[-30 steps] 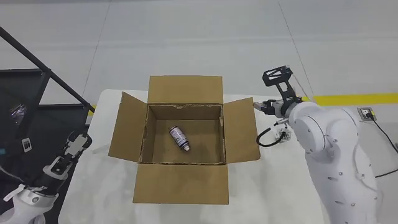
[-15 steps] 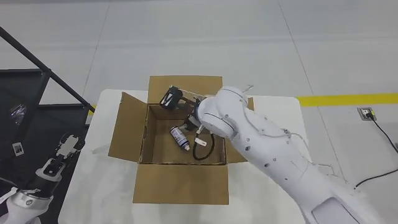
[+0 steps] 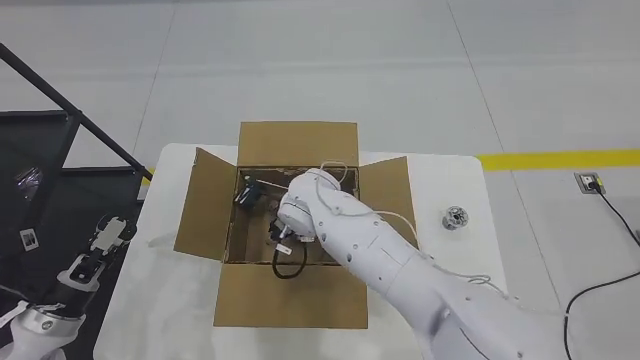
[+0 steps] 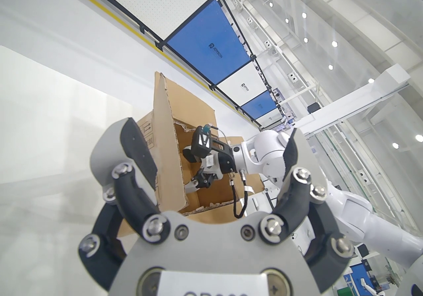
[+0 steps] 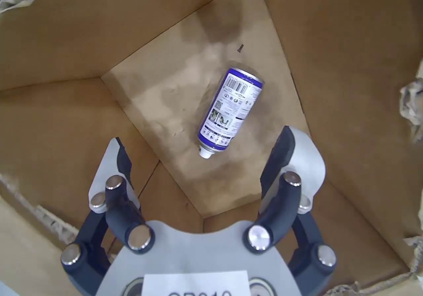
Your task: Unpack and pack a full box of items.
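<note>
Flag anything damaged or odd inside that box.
The box floor carries dark stains, a small screw-like bit lies near the spray can lying on its side, and the cardboard edges are torn ragged.

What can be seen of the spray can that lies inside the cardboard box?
The spray can is a small cylinder, metal by its look, with a white printed label, blue bands at both ends and a white nozzle. It lies on its side on the stained floor of the box, near the middle and clear of the walls. Only the floor touches it. The right tool hangs open above it, apart from it.
</note>
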